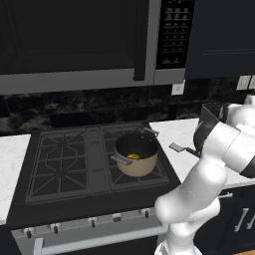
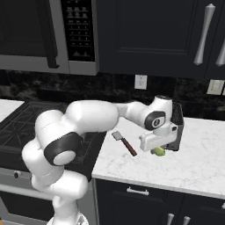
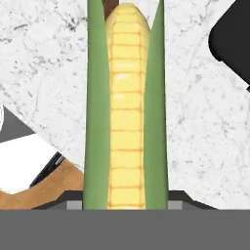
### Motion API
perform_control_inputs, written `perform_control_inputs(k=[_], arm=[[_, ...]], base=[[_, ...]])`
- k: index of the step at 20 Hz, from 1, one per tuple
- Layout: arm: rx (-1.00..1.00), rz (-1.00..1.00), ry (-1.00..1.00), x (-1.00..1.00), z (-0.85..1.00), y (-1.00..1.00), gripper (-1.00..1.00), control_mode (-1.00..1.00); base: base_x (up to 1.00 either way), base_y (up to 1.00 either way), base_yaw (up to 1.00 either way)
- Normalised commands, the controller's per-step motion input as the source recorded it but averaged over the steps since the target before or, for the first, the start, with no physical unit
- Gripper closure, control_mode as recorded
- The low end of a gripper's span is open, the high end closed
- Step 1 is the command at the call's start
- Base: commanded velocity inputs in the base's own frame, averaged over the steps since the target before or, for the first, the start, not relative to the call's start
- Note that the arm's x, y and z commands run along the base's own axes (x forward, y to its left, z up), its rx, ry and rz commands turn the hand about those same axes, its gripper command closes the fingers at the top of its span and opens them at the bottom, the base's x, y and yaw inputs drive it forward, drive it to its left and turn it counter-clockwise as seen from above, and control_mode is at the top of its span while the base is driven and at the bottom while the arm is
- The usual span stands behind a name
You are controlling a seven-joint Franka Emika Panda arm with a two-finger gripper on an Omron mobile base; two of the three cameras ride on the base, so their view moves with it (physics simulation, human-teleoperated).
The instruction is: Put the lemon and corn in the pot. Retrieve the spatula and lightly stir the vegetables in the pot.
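The corn (image 3: 126, 112), a yellow cob between green husk strips, is held up above the white marble counter (image 2: 197, 154) right of the stove. My gripper (image 2: 157, 148) reaches down over it and is shut on the corn (image 2: 159, 152), whose near end sits between the fingertips in the hand view. The tan pot (image 1: 142, 168) stands on the stove's right burner with the yellow lemon (image 1: 133, 156) inside. The spatula (image 2: 124, 142), with a grey blade and a dark red-brown handle, lies on the counter just left of the gripper; its blade (image 1: 177, 147) also shows past the arm in the left base view.
A black boxy appliance (image 2: 176, 117) stands on the counter right behind the hand. The gas stove (image 1: 74, 159) lies left of the counter, under a microwave (image 1: 74, 40). Dark cabinets hang above. The counter's front edge runs close below the corn.
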Motion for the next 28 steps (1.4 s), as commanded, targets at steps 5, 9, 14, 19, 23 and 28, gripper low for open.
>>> perform_control_inputs(k=[5,9,14,19,23,28], arm=[[-0.62,0.52,-0.11,-0.87,0.87,1.00,1.00,-1.00],[-0.57,0.45,-0.11,-0.64,0.65,1.00,1.00,-1.00],[-0.36,0.35,0.02,-0.05,1.00,1.00,1.00,-1.00],[-0.19,0.32,0.18,0.04,0.96,1.00,1.00,-1.00],[-0.05,0.23,0.20,0.22,0.63,1.00,1.00,-1.00],[0.00,0.22,0.30,0.56,0.12,1.00,1.00,-1.00]], base=[[0.00,0.00,0.00],[0.00,0.00,0.00],[0.00,0.00,0.00],[0.00,0.00,0.00],[0.00,0.00,0.00],[0.00,0.00,0.00]])
